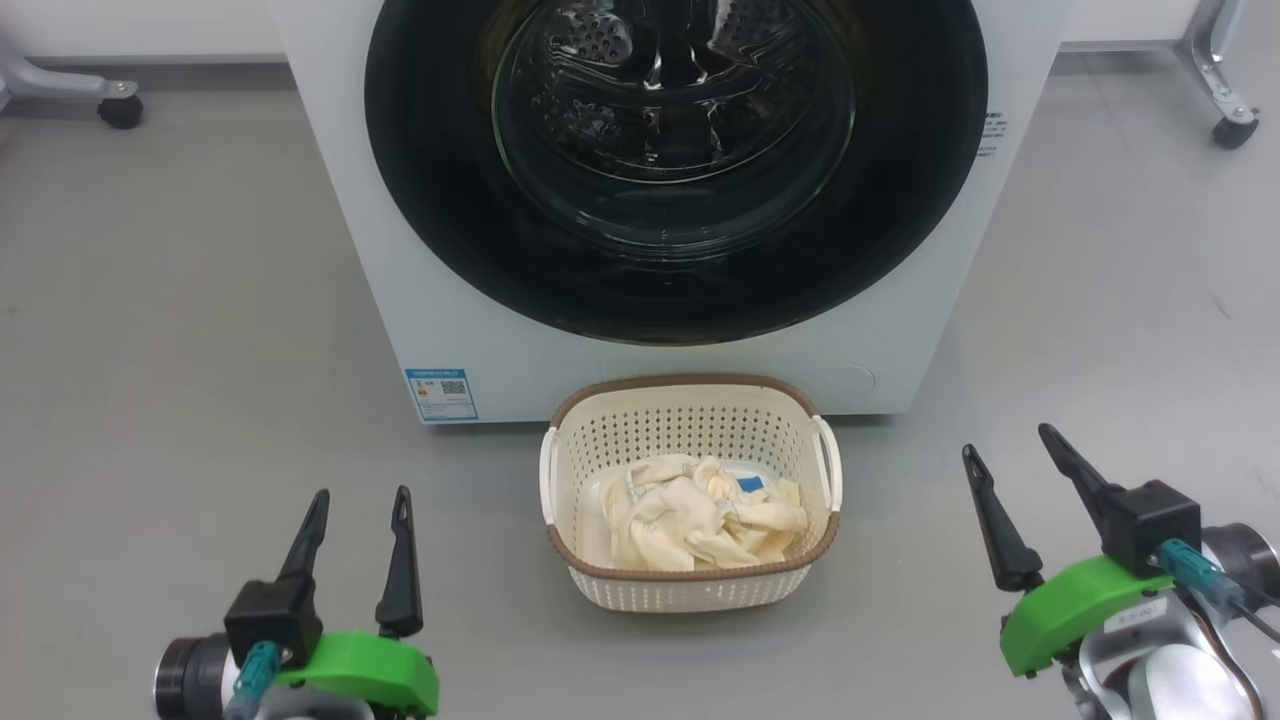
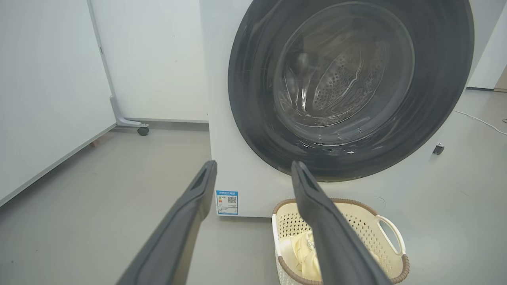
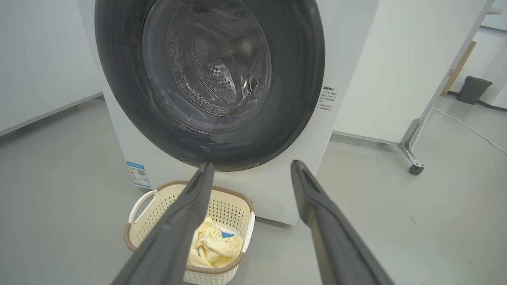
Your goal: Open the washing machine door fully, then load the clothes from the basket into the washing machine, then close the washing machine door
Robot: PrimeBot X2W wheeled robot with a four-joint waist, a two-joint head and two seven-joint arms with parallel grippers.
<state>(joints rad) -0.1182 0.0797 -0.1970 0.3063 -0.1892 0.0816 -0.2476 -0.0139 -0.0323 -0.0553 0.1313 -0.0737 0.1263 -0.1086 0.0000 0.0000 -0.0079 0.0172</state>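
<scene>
Seen from the head camera, a grey floor [image 1: 150, 350] spreads all round. A castor [image 1: 120, 108] on a metal leg sits at 10 o'clock and another castor [image 1: 1232, 130] at 2 o'clock. The right wrist view shows a white partition [image 3: 396, 71], a dark bin [image 3: 473, 89] and a thin white cable [image 3: 467, 126] off at 2 o'clock.

The washing machine [image 1: 380, 250] stands at 12 o'clock, with a blue sticker [image 1: 441, 394] low on its front. The washing machine door [image 1: 900, 230] lies shut, flush against the front. Its black rim and glass bowl cover the steel drum, which shows through the glass.

The basket [image 1: 690, 590] sits on the floor at 6 o'clock from the door, just in front of the machine's base. The clothes [image 1: 690, 520] lie bunched inside it, pale cream-yellow with a blue patch showing.

The left gripper [image 1: 361, 494] hangs above the floor at 8 o'clock from the basket, well apart from it. Its fingers point toward 12 o'clock and are spread with nothing between them. The right gripper [image 1: 1006, 440] hangs at 3 o'clock from the basket, tilted toward 11 o'clock. Its fingers are likewise parted and hold nothing.
</scene>
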